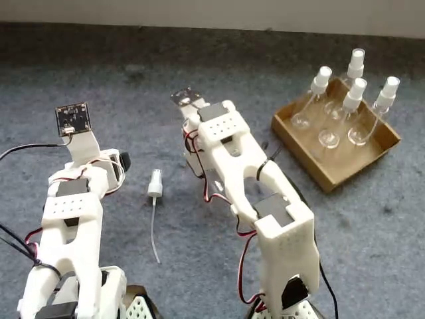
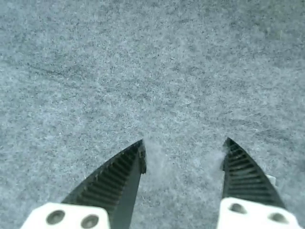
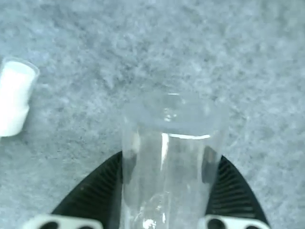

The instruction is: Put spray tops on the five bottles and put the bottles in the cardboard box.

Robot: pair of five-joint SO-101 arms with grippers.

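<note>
Four clear bottles (image 1: 350, 100), spray tops fitted, stand upright in the cardboard box (image 1: 302, 154). Fifth bottle (image 3: 167, 138), uncapped, is clamped in my right gripper (image 3: 167, 164). One spray top (image 1: 155, 185) lies flat, tube trailing, well apart from the box.

Left end effector (image 2: 184, 142) low, jaws wide apart; right end effector (image 3: 170, 160) tight around a clear bottle (image 3: 167, 119).

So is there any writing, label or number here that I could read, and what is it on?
No text here can be read.
The box: plain cardboard, no print.
The bottles in it: clear, no labels.
The bottle in the right gripper: clear, unmarked.
The loose spray top: plain white.
The small board on an arm: any marks are too small to read.
</note>
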